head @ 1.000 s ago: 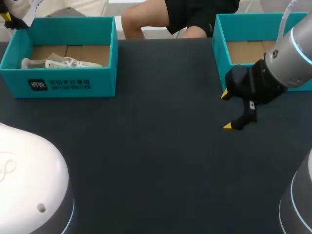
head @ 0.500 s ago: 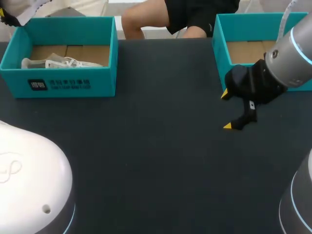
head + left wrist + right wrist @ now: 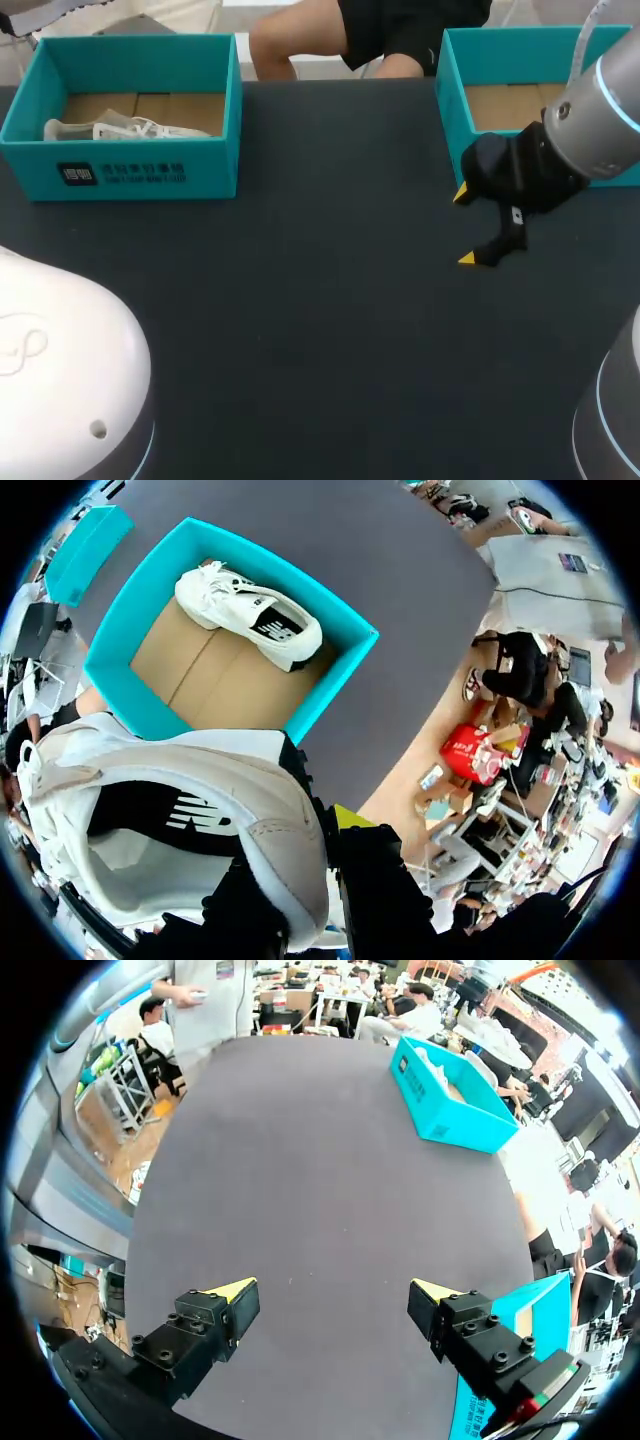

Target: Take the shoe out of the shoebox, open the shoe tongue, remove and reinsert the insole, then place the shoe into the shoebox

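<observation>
My left gripper [image 3: 322, 832] is shut on the rim of a white shoe [image 3: 180, 820] with white lettering on its black insole and holds it high above the left teal shoebox [image 3: 338, 672]. A second white shoe [image 3: 250, 615] lies inside that box on its cardboard floor; the head view shows that shoe [image 3: 120, 129] by the front wall of the box [image 3: 140, 170]. Only a sliver of the held shoe [image 3: 50, 5] shows at the head view's far left corner. My right gripper [image 3: 463, 225] hangs open and empty over the dark table in front of the right teal box [image 3: 450, 70]; in its own wrist view the right gripper [image 3: 335, 1305] has bare tabletop ahead of it.
The right teal box shows only a cardboard floor. The left shoebox [image 3: 450, 1100] stands far ahead of the right gripper, across the table. The dark tabletop [image 3: 330, 320] lies between the two boxes. White arm housings [image 3: 60, 370] fill the near corners.
The left gripper has carried the held shoe up and away, almost out of the head view's far left corner. The right arm has stayed put.
</observation>
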Robot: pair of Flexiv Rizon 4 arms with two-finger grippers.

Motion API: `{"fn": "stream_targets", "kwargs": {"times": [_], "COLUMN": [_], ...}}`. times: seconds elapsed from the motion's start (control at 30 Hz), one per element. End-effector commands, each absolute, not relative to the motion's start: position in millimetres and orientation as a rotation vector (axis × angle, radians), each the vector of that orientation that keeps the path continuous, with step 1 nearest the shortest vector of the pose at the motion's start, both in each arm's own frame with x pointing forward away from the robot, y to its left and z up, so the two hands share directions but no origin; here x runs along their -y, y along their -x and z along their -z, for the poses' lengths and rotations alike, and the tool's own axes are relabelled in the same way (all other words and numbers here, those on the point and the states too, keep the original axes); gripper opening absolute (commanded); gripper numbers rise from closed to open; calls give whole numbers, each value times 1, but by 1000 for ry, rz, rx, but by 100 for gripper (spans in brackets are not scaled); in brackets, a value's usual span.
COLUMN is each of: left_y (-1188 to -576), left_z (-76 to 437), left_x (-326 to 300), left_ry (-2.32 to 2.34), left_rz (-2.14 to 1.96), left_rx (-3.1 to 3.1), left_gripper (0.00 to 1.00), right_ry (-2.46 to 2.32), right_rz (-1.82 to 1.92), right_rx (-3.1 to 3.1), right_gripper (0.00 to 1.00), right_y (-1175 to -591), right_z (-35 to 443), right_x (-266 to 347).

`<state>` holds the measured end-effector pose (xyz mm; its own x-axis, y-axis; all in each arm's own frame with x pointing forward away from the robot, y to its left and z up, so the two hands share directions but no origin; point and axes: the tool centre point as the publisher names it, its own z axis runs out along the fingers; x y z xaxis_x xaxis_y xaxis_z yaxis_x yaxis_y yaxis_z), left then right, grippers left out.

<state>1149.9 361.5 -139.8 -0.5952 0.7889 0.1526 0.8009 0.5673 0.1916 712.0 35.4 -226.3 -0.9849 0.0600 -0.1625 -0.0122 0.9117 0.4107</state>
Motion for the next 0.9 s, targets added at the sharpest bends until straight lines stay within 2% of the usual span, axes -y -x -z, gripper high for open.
{"fn": "stream_targets", "kwargs": {"times": [0.03,0.47,0.77,0.9], "left_y": [-1146,-1146,-1139,-1137], "left_z": [140,140,147,155], "left_x": [-363,-363,-344,-332], "left_ry": [2120,2120,1943,2029], "left_rz": [550,550,583,538], "left_rx": [2276,2276,2409,2327], "left_gripper": [0,0,0,0], "right_ry": [-38,-38,-38,-38], "right_rz": [-623,-623,-623,-623], "right_rx": [-2902,-2902,-2902,-2902], "right_gripper": [100,100,100,100], "right_y": [-712,-712,-712,-712], "right_z": [227,227,227,227], "right_x": [-36,-36,-36,-36]}}
